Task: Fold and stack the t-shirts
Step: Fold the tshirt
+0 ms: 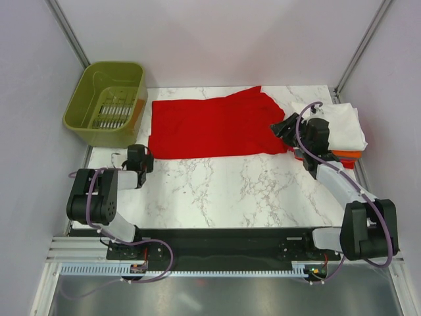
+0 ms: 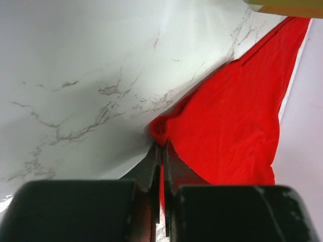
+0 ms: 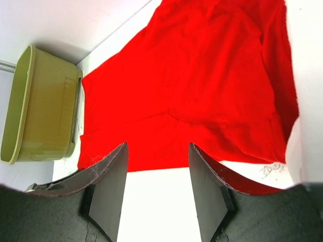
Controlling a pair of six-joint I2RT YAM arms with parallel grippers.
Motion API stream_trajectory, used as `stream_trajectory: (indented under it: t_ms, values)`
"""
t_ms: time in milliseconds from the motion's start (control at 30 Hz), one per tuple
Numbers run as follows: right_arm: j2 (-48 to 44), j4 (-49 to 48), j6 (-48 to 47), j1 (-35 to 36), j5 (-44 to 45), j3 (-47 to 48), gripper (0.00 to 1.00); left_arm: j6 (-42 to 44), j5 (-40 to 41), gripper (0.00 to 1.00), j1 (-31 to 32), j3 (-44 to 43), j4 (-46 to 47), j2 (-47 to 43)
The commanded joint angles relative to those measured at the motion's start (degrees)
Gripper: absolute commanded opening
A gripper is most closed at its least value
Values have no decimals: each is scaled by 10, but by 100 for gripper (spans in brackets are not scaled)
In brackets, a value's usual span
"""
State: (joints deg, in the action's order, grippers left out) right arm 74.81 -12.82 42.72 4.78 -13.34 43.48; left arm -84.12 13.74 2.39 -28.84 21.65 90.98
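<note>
A bright red t-shirt point(image 1: 214, 126) lies spread flat across the back of the marble table, seen also in the left wrist view point(image 2: 237, 121) and the right wrist view point(image 3: 202, 80). My left gripper point(image 1: 146, 157) is at the shirt's near left corner, shut on a bunched fold of red cloth point(image 2: 160, 132). My right gripper point(image 1: 284, 128) stands open well above the shirt's right end. Its fingers point(image 3: 113, 166) frame the red hem with nothing between them. At the right edge sits a stack of folded t-shirts, white point(image 1: 345, 125) on top and orange point(image 1: 348, 156) under it.
An olive-green plastic basket point(image 1: 108, 99) stands at the back left corner, just left of the red shirt; its side shows in the right wrist view point(image 3: 40, 106). Bare marble point(image 1: 230, 191) runs between the shirt and the arm bases. Pale walls close in the table.
</note>
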Motion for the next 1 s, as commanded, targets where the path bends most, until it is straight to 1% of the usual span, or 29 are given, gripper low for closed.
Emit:
stream_trajectory:
  t_ms: [0,33,67,100,167,267,400,533,633,800,833,967]
  values:
    - [-33,7,-11,2,18,-12,59,4,57,2,-1,8,-1,-23]
    - [-37,13,-11,3,22,-16,59,18,61,2,-5,16,-2,-45]
    - [-41,19,-11,3,26,-25,59,30,46,2,-20,15,-6,-52]
    - [-49,35,-13,4,38,-30,59,39,32,2,-23,10,-25,-57]
    - [-57,52,-17,9,52,-40,60,60,-15,2,-69,8,-40,-67]
    - [-69,73,-15,21,67,-58,60,73,-49,2,-102,26,-42,-84]
    - [-91,83,-4,40,73,-90,58,98,-60,2,-129,48,-56,-117]
    - [-92,86,-7,88,84,-109,55,124,-70,2,-147,63,-64,-133]
    - [-66,91,-29,100,99,-101,55,136,-78,2,-152,56,-66,-130]
    - [2,116,-79,100,130,-50,57,152,-88,2,-160,29,-83,-119]
    - [12,118,-84,101,146,-42,58,155,-88,2,-160,27,-86,-117]
    - [64,122,-106,101,166,-3,58,160,-92,2,-164,23,-87,-115]
